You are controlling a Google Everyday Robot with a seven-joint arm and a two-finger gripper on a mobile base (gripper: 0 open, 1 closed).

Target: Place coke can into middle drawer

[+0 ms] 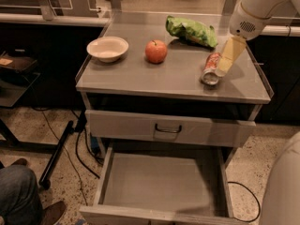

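Currently the can [212, 68] is lying sideways on the worktop [140, 76], touching the claw's [228, 56] left flank, its long axis pointing toward the viewer; whether the claw is gripping cannot be told. Below-left of the claw, the drawer [159, 182] is standing open.

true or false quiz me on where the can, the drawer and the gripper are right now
1. The coke can lies on its side on the cabinet top. True.
2. The middle drawer is shut. False: it stands pulled open.
3. The gripper is down right by the coke can. True.
4. The apple sits inside the white bowl. False: it stands on the cabinet top beside the bowl.
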